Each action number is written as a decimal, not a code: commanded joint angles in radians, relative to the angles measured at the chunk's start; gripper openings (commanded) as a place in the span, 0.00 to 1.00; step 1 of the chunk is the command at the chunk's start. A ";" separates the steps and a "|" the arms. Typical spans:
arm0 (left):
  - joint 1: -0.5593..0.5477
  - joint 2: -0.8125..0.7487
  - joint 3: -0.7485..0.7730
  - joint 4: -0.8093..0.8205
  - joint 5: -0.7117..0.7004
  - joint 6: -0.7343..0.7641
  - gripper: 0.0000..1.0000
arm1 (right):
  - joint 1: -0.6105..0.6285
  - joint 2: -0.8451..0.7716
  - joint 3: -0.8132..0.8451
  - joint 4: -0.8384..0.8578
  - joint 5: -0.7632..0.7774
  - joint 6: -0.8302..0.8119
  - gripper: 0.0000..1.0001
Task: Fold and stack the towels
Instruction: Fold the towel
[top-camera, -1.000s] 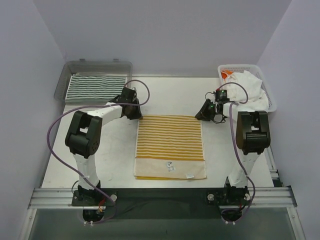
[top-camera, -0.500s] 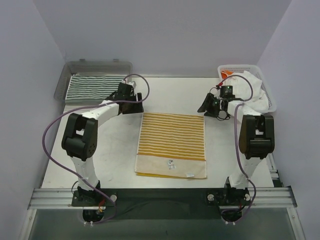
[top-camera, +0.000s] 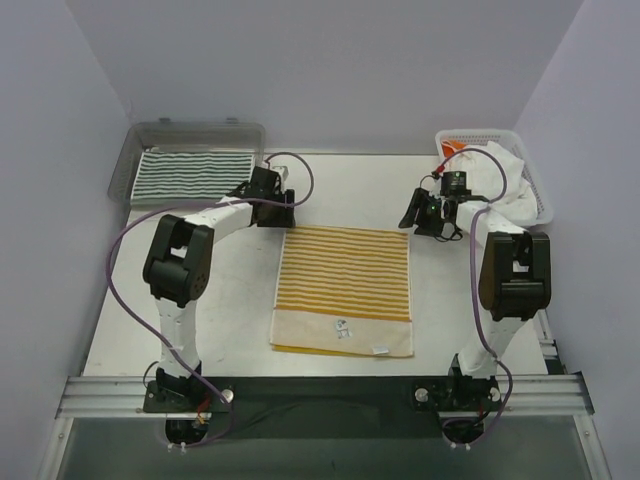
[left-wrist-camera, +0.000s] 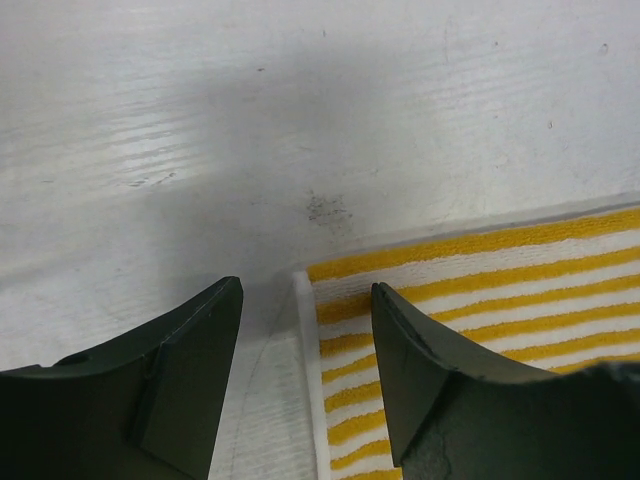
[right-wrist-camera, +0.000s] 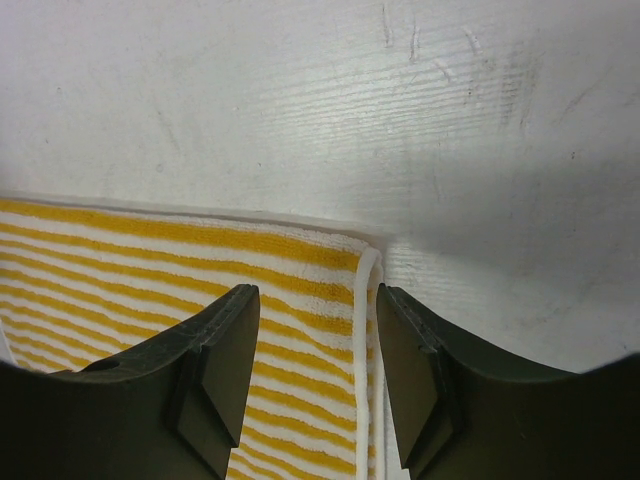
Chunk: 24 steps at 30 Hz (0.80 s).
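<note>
The yellow towel (top-camera: 343, 290) lay flat at the middle of the surface (top-camera: 230, 300). Its plain cream band was at 6 o'clock and its stripes ran from 9 to 3. From above it looked close to square, so no long axis stood out. Its far edge, also running 9 to 3, was where both arms waited. The left fingers (left-wrist-camera: 185, 390) stood wide apart over the far-left corner, which lay between them on the surface and was not pinched. The right fingers (right-wrist-camera: 215, 370) were spread more narrowly over the far-right corner, gripping nothing. Each corner therefore lay just below and slightly toward 6 from its own fingers, and neither arm was clearly the nearer. A further fold would likely mean dropping straight down on both corners and drawing them toward 6. Farther off, the green towel (top-camera: 190, 175) sat folded in the tray (top-camera: 200, 127) at 10 o'clock, nearer the left arm. The white towels (top-camera: 505, 180) were heaped in the basket (top-camera: 480, 135) at 2.
</note>
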 joint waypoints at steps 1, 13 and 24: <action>-0.016 0.024 0.061 0.014 0.015 0.019 0.65 | -0.001 -0.056 -0.005 -0.033 0.023 -0.023 0.50; -0.036 0.093 0.073 -0.067 -0.019 0.046 0.47 | -0.002 -0.068 0.001 -0.044 0.039 -0.021 0.50; -0.036 0.058 0.061 -0.090 -0.034 0.082 0.04 | -0.004 -0.053 0.067 -0.088 0.090 -0.033 0.59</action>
